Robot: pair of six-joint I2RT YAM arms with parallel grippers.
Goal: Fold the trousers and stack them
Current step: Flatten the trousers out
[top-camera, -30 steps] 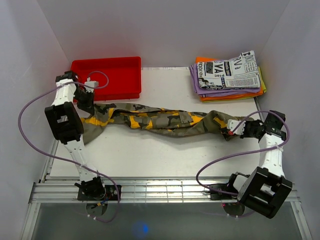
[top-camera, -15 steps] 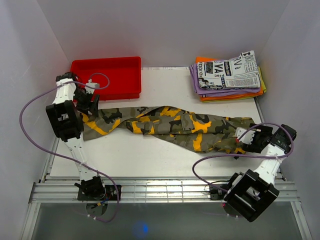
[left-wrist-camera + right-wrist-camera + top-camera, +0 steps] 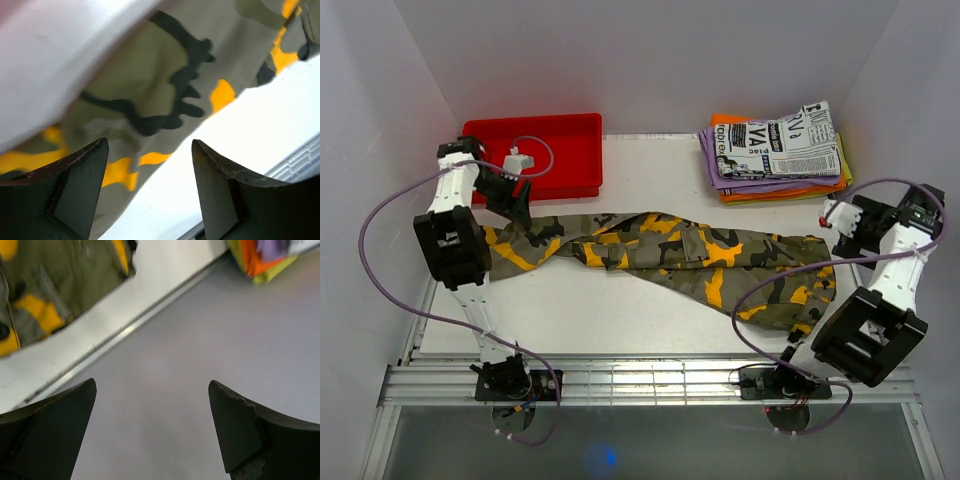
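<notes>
I read trousers: soft matt cloth, creased | tabletop: smooth white, faint sheen | red bin: smooth glossy plastic | left tool: dark matt fingers, edges scuffed | front rail: ribbed bare metal | folded stack: matt cloth

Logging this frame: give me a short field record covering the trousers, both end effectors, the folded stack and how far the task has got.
trousers: unfolded, laid left to right across the table
left end effector: open, above the trousers' left end, holding nothing
right end effector: open, at the table's right edge, holding nothing
folded stack: far right corner, newspaper-print piece on top
red bin: far left corner
task state: no fold made, trousers not on the stack
</notes>
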